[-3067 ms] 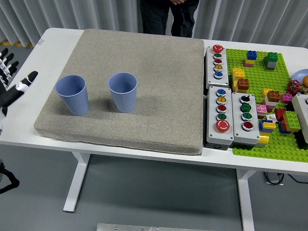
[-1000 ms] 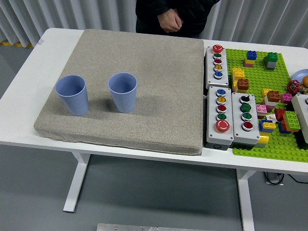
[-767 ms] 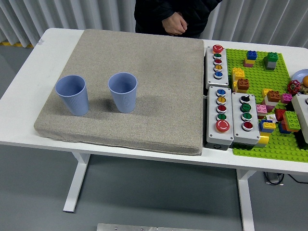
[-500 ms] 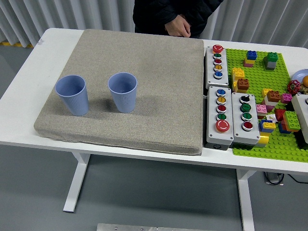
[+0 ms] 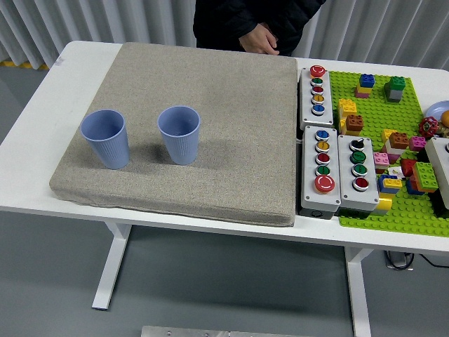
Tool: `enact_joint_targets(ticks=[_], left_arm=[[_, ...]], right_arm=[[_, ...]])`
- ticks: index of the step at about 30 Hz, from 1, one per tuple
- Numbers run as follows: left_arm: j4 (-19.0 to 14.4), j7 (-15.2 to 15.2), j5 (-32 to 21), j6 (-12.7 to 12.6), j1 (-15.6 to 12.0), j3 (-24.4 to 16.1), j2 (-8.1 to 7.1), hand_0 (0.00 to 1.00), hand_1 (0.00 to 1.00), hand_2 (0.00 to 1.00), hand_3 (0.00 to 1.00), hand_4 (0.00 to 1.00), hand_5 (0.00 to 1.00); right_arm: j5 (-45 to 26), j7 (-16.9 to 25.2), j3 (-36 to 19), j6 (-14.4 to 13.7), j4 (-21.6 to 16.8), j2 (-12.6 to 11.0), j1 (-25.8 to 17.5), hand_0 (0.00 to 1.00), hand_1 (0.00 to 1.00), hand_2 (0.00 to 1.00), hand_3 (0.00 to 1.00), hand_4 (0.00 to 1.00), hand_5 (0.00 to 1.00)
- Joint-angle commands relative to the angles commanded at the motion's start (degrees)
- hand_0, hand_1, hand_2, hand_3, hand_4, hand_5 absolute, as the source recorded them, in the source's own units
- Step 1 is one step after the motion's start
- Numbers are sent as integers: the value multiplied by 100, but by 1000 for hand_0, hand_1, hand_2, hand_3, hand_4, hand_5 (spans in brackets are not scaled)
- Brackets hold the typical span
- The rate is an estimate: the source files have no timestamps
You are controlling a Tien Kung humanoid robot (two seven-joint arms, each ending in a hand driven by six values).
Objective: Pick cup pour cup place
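Head view, read from left to right. At the left of the grey mat (image 5: 210,119) we see two blue cups standing upright with mouths open: the left cup (image 5: 105,138) near the mat's left edge, the right cup (image 5: 179,134) just beside it, the two apart and not touching. Whether either holds anything we cannot tell. Neither robot hand is in view, so we cannot describe their fingers. This layout fits equally a stage where a cup awaits lifting and one where it stands set down again after pouring. In our judgement, any grasp should close around a cup's side wall, keeping it upright and clear of its neighbour. A person's hand (image 5: 259,40) rests at the far edge. Right of the mat lie button boxes (image 5: 330,172) and a green brick plate (image 5: 407,105).
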State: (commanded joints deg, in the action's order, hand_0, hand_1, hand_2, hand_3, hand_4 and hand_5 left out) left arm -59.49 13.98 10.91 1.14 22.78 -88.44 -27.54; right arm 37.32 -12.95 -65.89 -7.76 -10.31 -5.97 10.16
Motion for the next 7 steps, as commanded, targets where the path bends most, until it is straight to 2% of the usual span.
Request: enact_joint_targets(ticks=[7], left_arm=[[27, -12, 190, -10, -44, 15, 28, 885, 863, 940, 971, 834, 998]], right_arm=[[60, -6, -46, -2, 0, 14, -1, 722, 690, 738, 697, 309, 284]])
